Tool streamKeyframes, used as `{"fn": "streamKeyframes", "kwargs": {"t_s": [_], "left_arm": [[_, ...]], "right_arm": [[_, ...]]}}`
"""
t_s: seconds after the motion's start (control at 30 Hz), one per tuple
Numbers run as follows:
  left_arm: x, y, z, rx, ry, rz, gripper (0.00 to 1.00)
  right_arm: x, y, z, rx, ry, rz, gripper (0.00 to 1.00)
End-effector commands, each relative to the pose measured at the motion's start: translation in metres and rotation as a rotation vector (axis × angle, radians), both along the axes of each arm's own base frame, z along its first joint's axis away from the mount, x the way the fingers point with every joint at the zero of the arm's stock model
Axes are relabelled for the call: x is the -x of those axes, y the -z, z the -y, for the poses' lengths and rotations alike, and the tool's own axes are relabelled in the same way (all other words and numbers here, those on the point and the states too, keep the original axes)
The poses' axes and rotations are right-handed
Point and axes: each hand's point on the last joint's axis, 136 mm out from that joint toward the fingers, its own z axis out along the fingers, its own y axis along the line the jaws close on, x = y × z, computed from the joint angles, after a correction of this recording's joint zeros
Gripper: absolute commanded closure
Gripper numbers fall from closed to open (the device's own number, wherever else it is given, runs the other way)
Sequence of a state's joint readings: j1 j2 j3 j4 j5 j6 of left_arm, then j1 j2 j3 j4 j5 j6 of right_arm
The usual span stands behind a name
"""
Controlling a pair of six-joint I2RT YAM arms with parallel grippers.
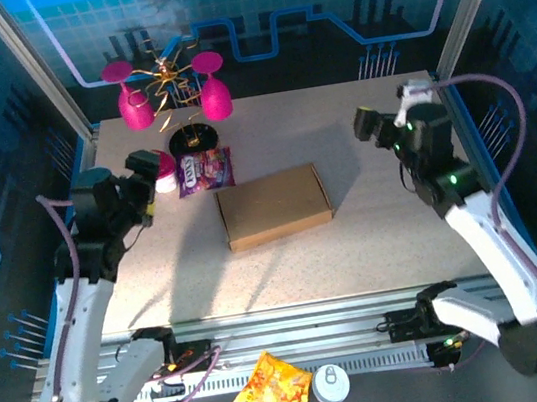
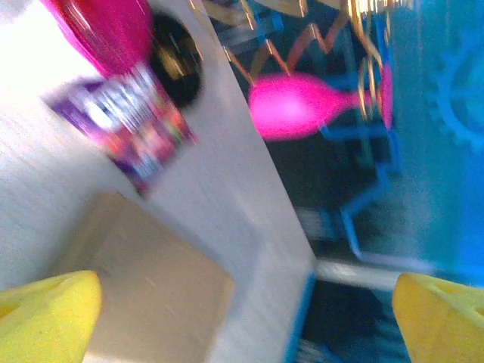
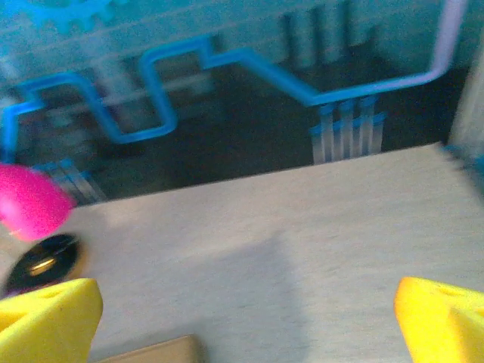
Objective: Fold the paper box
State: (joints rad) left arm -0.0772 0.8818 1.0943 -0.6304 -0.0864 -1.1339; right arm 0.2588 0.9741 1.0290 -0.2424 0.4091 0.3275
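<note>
Speckled grey bench [image 1: 386, 244] lies bare near and right of the flat brown cardboard paper box [image 1: 274, 206]. We see the box at mid-bench, well clear of every edge, its long axis left-to-right with the right end angled slightly away. The left jaws and right jaws both stand wide apart, holding nothing. A small purple snack packet [image 1: 205, 170] sits just beyond the box's far-left corner.

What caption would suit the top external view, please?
The paper box lies flat mid-table between left gripper and right gripper, both open.
</note>
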Motion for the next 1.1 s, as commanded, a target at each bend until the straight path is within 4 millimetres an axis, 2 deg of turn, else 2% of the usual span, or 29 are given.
{"fn": "streamKeyframes", "kwargs": {"t_s": [0.0,0.1,0.13,0.23,0.33,0.43,0.53,0.6,0.67,0.77,0.83,0.9,0.97,1.03,1.07], "left_arm": [[0.062,0.051,-0.093,-0.46,-0.364,-0.299,0.01],[0.045,0.064,-0.1,-0.733,-0.252,-0.242,0.01],[0.041,0.074,-0.102,-0.808,-0.222,-0.251,0.01],[0.013,0.108,-0.084,-0.943,0.004,-0.21,0.01],[-0.01,0.138,-0.069,-0.958,0.116,-0.177,0.01],[-0.032,0.162,-0.065,-0.942,0.139,-0.18,0.01],[-0.057,0.185,-0.064,-0.93,0.154,-0.151,0.01],[-0.069,0.198,-0.066,-0.92,0.156,-0.137,0.01],[-0.078,0.207,-0.069,-0.914,0.151,-0.115,0.01],[-0.092,0.206,-0.063,-0.911,0.192,-0.057,0.01],[-0.098,0.202,-0.058,-0.942,0.232,-0.014,0.01],[-0.097,0.192,-0.054,-0.985,0.229,0.077,0.01],[-0.087,0.19,-0.056,-1.002,0.176,0.158,0.01],[-0.073,0.204,-0.046,-1.015,0.206,0.241,0.01],[-0.071,0.204,-0.041,-1.037,0.202,0.298,0.01]], "right_arm": [[0.019,0.046,0.047,0.31,0.201,-0.02,0.0],[0.036,0.077,0.047,0.388,0.183,0.069,0.0],[0.039,0.091,0.046,0.413,0.168,0.08,0.0],[0.036,0.138,0.044,0.381,0.116,-0.027,0.0],[0.021,0.171,0.03,0.344,0.032,-0.125,0.0],[-0.007,0.193,0.013,0.375,-0.058,-0.145,0.0],[-0.031,0.215,0.004,0.309,-0.137,-0.138,0.0],[-0.042,0.222,0.005,0.326,-0.138,-0.13,0.0],[-0.051,0.22,0.007,0.329,-0.146,-0.102,0.0],[-0.06,0.234,0.015,0.268,-0.135,-0.119,0.0],[-0.055,0.238,0.019,0.24,-0.131,-0.104,0.0],[-0.049,0.24,0.016,0.249,-0.146,-0.034,0.0],[-0.041,0.237,0.014,0.248,-0.158,0.003,0.0],[-0.032,0.233,0.016,0.252,-0.142,0.058,0.0],[-0.029,0.23,0.017,0.251,-0.133,0.08,0.0]]}}
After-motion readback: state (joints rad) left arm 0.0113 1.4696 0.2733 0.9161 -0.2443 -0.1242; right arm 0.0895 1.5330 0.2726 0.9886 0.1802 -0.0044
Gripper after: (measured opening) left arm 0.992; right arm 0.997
